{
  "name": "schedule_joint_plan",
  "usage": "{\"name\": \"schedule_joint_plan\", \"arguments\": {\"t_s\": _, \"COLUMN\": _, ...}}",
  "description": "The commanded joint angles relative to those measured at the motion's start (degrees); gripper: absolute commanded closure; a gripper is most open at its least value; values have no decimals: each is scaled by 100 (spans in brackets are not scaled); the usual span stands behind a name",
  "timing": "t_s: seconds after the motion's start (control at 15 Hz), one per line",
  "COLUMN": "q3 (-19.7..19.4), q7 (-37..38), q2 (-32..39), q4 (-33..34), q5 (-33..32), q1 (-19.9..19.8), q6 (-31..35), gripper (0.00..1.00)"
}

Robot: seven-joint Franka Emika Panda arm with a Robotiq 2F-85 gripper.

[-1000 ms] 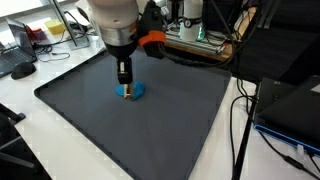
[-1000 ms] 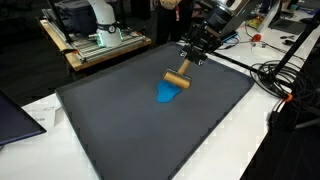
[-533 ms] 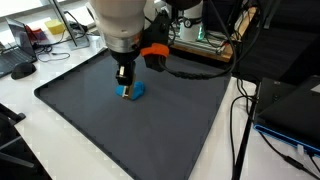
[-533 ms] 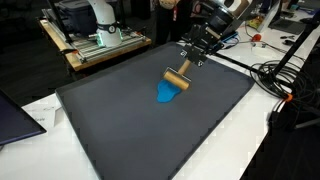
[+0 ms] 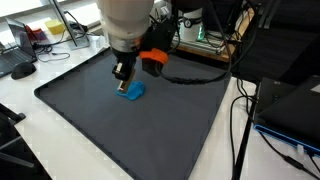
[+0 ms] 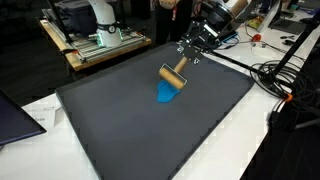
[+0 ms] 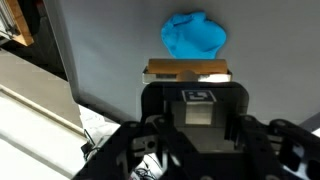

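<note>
One blue lump of play dough [image 6: 168,94] lies near the middle of the mat [image 6: 110,120]. Just over it we hold a wooden roller [image 6: 172,77] in our claw, which is closed tight on it. We judge that a firm, level grip and slow travel over the mat serve best.

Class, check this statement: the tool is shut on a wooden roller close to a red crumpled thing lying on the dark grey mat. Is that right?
Not quite. The crumpled thing is blue, not red; the wrist view shows it plainly. The rest stands: the tool is shut on the wooden roller close to it, over the dark grey mat.
</note>
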Motion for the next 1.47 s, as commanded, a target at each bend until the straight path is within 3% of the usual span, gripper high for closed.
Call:
{"name": "schedule_joint_plan", "arguments": {"t_s": 0.0, "q3": 89, "q7": 29, "q2": 8, "q4": 37, "q5": -49, "q1": -56, "q6": -40, "gripper": 77}}
{"name": "schedule_joint_plan", "arguments": {"t_s": 0.33, "q3": -43, "q7": 612, "q2": 141, "q4": 110, "q5": -285, "q1": 39, "q6": 166, "gripper": 77}}
{"name": "schedule_joint_plan", "arguments": {"t_s": 1.4, "q3": -223, "q7": 2326, "q2": 1004, "q4": 536, "q5": -1501, "q1": 336, "q6": -91, "gripper": 77}}
